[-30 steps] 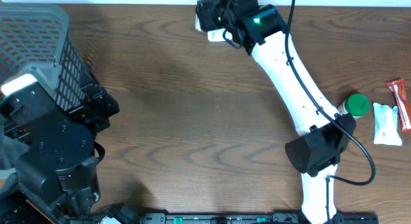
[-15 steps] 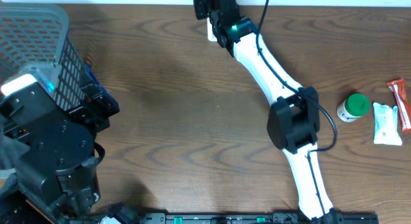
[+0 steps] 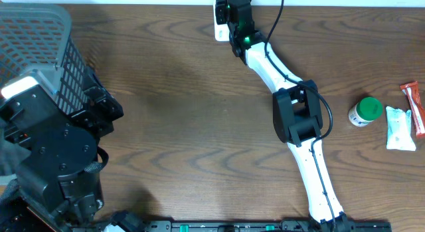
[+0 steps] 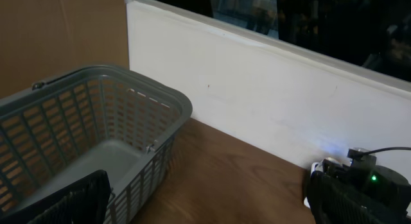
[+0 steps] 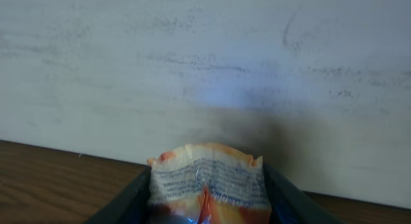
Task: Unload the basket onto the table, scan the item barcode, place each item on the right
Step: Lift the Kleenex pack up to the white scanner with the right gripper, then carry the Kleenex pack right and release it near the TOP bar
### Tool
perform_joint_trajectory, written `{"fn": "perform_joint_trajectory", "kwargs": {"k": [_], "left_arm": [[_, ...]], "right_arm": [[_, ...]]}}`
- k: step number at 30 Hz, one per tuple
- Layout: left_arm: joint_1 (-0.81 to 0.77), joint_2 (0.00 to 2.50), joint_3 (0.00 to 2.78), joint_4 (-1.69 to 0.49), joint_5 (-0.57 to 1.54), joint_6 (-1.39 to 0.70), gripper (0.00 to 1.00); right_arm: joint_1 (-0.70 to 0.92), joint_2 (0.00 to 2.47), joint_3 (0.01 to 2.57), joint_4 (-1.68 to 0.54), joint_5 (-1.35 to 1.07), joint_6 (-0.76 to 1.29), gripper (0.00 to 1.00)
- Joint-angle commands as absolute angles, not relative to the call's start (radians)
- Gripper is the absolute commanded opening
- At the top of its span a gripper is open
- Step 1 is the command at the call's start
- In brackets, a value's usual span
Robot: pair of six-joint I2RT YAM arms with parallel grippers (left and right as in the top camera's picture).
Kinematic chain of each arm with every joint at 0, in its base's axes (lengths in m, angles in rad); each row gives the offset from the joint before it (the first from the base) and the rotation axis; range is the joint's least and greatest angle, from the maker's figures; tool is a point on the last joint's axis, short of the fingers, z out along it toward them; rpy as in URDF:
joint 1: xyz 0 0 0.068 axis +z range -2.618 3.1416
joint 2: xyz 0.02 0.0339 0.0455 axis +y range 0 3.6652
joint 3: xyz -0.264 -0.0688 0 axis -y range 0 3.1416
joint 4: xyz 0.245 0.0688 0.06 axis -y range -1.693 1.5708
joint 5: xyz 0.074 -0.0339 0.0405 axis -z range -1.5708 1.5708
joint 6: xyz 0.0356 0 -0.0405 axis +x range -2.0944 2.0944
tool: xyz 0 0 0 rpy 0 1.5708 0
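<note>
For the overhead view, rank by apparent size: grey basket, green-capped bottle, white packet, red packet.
Largest: grey basket, partly hidden.
Then white packet and green-capped bottle, which look alike.
Smallest: red packet, cut by the frame edge.

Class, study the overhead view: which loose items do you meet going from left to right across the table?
Grey plastic mesh basket → green-lidded white bottle → white sachet → red-orange wrapper.

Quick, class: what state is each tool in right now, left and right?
Left tool: open, holding nothing.
Right tool: closing on the orange-and-white packet.
</note>
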State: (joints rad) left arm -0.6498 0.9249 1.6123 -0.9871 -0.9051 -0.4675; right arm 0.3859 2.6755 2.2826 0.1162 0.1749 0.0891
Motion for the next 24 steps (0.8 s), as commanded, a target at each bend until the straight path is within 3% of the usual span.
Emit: {"fn": "perform_joint_trajectory", "kwargs": {"k": [1, 9, 16, 24], "left_arm": [[-0.646, 0.927, 1.612, -0.987, -0.929, -0.468, 0.98], [-0.646, 0.927, 1.612, -0.987, -0.929, -0.468, 0.98], [-0.646, 0.927, 1.612, -0.987, -0.929, -0.468, 0.98], [-0.646, 0.927, 1.612, -0.987, -0.929, -0.468, 0.98]], "right_arm": [[0.368, 2.668, 2.3, 0.062, 0.186, 0.081, 0.43], [0.346, 2.431, 2.31, -0.34, 0.186, 0.081, 0.29], [0.274, 2.195, 2.31, -0.824, 0.265, 0.081, 0.29], [0.076, 2.183, 2.301, -1.143, 0.336, 0.081, 0.29]]}}
